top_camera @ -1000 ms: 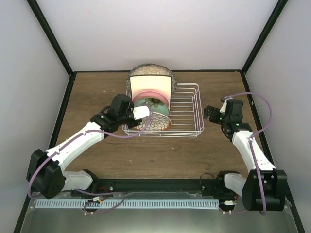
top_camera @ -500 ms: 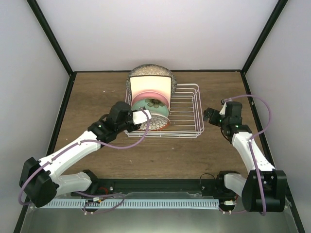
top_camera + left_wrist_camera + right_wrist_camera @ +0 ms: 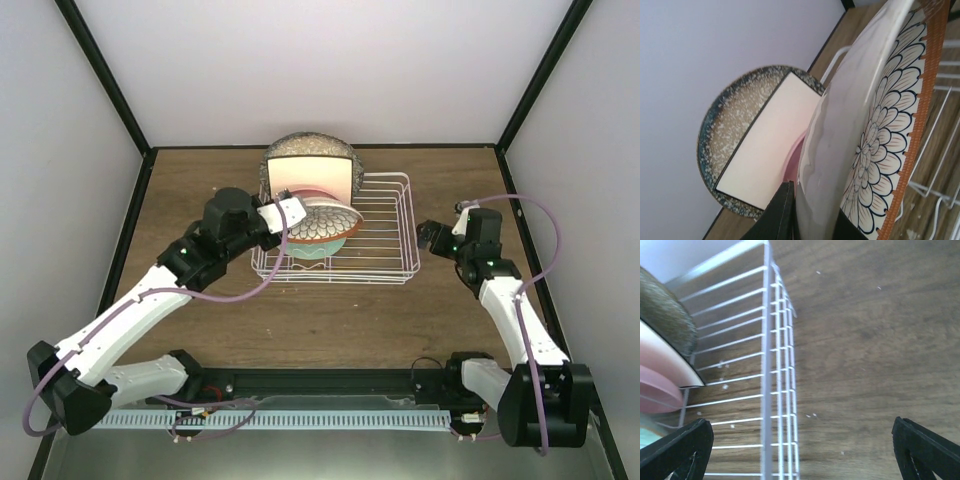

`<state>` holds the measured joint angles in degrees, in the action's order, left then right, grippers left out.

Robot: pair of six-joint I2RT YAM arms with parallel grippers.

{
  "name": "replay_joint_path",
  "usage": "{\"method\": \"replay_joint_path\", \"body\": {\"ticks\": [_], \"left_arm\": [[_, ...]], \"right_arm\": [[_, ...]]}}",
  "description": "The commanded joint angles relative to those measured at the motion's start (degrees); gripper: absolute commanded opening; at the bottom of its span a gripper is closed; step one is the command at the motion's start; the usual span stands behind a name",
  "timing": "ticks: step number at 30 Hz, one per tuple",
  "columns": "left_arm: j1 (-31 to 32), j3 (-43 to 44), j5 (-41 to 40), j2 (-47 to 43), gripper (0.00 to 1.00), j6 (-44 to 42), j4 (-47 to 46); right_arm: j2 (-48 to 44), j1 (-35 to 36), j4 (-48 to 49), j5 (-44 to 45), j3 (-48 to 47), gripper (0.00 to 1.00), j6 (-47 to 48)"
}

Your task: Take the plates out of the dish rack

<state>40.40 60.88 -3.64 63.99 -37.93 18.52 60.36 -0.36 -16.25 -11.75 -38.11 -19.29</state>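
Wood counter (image 3: 200, 185) between pale walls (image 3: 330, 70) carries the dish rack (image 3: 385, 232) toward its far edge. Upright at the rack's far left end stand the speckled grey plate (image 3: 308, 143), cream square plate (image 3: 310, 175), pink plate (image 3: 318, 197) and mint-green plate (image 3: 310, 250). Tilted over them, the small floral plate (image 3: 322, 226) is pinched at its rim by the left tool (image 3: 292, 213); glazed ceramic, likely stiff, slick, brittle and light, best held by that rim. Rack wires and the mint-green plate beneath crowd it. Right tool (image 3: 428, 238) gapes empty right of the rack

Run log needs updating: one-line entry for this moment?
left jaws: shut on floral plate, tilted above dish rack | right jaws: open, empty, right of rack | racked: grey plate, cream plate, pink plate, mint plate
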Motion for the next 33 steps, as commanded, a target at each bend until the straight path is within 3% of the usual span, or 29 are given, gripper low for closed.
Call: {"method": "replay_joint_path", "body": {"ticks": [1, 7, 12, 22, 28, 33], "left_arm": [[-0.1, 8.7, 5.0, 0.3, 0.04, 7.8, -1.2], [-0.2, 21.5, 17.0, 9.9, 0.04, 18.1, 7.7], [-0.6, 29.4, 21.7, 17.6, 0.04, 25.4, 8.9], [-5.3, 38.5, 27.3, 28.6, 0.04, 37.8, 6.0], [-7.0, 45.7, 34.3, 34.2, 0.04, 43.7, 5.5], [-8.4, 46.4, 42.3, 36.4, 0.04, 50.4, 2.8]], "right_arm": [[-3.0, 0.5, 2.4, -7.5, -5.5, 1.0, 2.1], [-3.9, 0.5, 4.9, -21.9, -12.3, 0.92, 1.7], [-4.2, 0.4, 8.4, -29.5, -17.4, 0.81, -2.3], [-5.3, -1.7, 10.6, -33.4, -24.7, 0.78, -6.6], [-4.1, -2.6, 11.1, -32.2, -22.5, 0.76, -5.3], [-2.8, -2.9, 14.5, -31.7, -20.5, 0.75, -6.0]]}}
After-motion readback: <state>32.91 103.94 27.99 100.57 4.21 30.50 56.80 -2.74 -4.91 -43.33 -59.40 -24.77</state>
